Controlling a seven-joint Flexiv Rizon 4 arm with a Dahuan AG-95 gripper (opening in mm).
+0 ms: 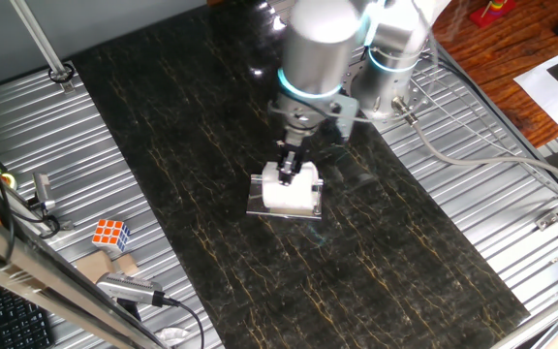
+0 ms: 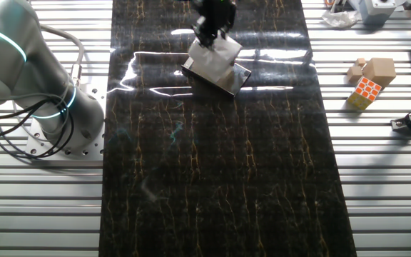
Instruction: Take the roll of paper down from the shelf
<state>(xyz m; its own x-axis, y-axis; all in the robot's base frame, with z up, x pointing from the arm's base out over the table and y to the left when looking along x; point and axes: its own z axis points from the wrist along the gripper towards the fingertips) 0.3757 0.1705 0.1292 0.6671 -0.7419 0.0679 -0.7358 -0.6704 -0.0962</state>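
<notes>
atop the clear shelf [image 1: 286, 209], white roll of paper [image 1: 290, 195], pincer [image 1: 290, 169] touching it, grip unclear

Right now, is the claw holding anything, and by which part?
Cannot be told: the claw is down on the roll at its top, on the shelf.

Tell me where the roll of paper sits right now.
The roll of paper sits on the clear shelf mid-mat in both views, with the gripper directly at its top.
</notes>
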